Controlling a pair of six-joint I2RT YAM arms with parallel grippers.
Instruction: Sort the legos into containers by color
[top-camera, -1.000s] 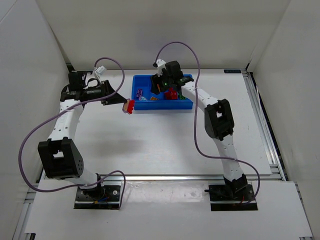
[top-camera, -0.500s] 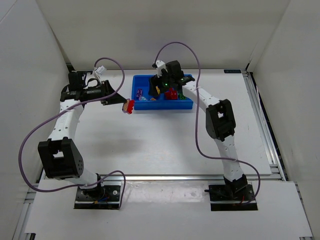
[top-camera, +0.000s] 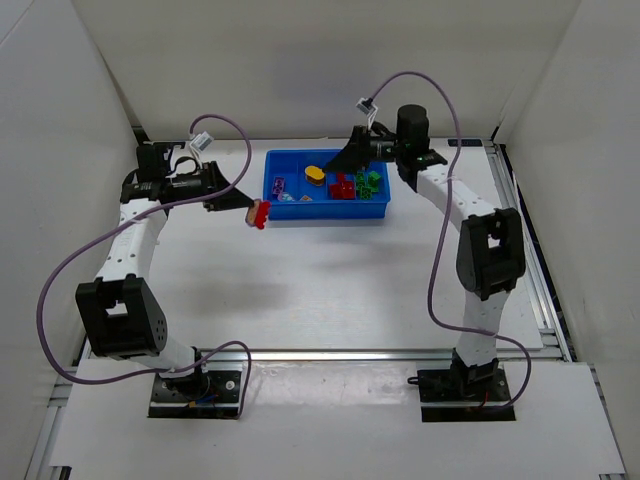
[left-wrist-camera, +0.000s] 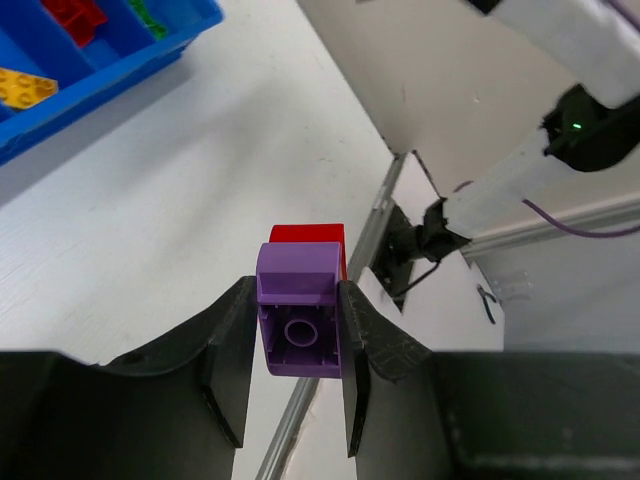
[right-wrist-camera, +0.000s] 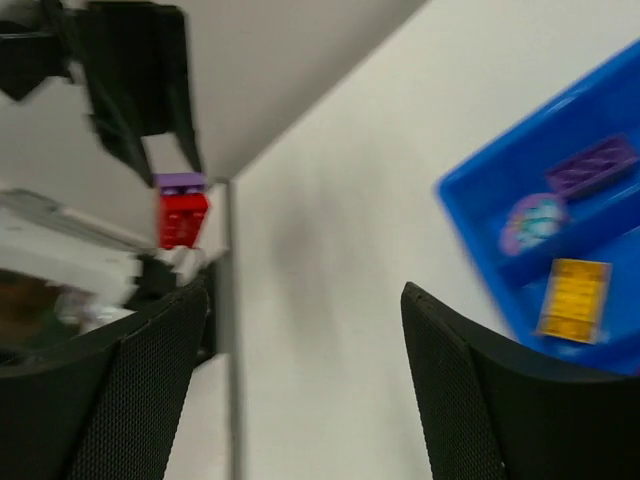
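White counter, plain walled booth. Left gripper has its jaws clamped tight on a purple lego with a red lego stuck to its far side, hanging just off the 9 o'clock end of the blue tray. Right gripper hovers by the tray's 12 o'clock rim, jaws spread wide, nothing in them. Inside the tray, going toward 3 o'clock: purple, yellow, red and green pieces.

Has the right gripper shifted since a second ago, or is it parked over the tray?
Yes. The right gripper was over the middle of the blue tray. Its wrist has swung rightward past the tray's far right corner, with the fingers open and pointing left.
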